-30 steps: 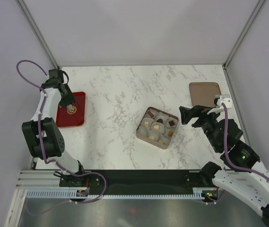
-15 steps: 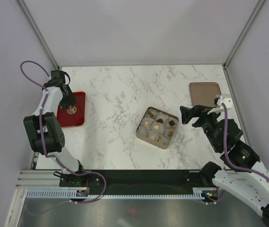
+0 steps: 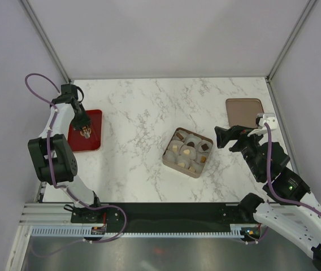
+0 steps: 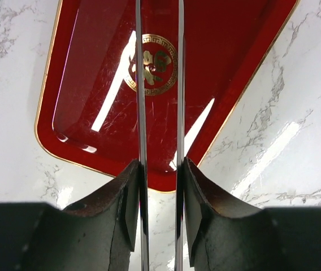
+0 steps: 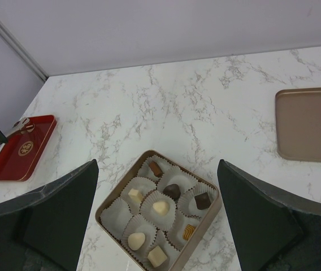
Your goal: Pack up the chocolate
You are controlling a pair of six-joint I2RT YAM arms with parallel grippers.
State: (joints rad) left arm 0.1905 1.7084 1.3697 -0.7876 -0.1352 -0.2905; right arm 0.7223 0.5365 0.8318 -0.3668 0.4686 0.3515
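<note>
The square tan box (image 3: 166, 153) sits mid-table; in the right wrist view (image 5: 107, 206) several of its white paper cups each hold a chocolate (image 5: 160, 207), cream or dark, and the left cup (image 5: 115, 217) is empty. My left gripper (image 3: 85, 131) hangs over the red tray (image 3: 94, 119), its thin blades (image 4: 159, 34) a narrow gap apart, tips out of frame. In the right wrist view a small round pale piece (image 5: 27, 127) shows at those tips, above the tray (image 5: 8, 164). My right gripper (image 3: 222, 137) is wide open and empty, right of the box.
The tan box lid (image 3: 244, 112) lies flat at the back right, also seen in the right wrist view (image 5: 310, 124). The red tray (image 4: 92, 84) shows only its gold emblem (image 4: 152, 63). Grey walls close the table's back and sides.
My left arm's elbow swung slightly and its gripper sank a little lower over the red tray. The right arm and the box have not moved.
</note>
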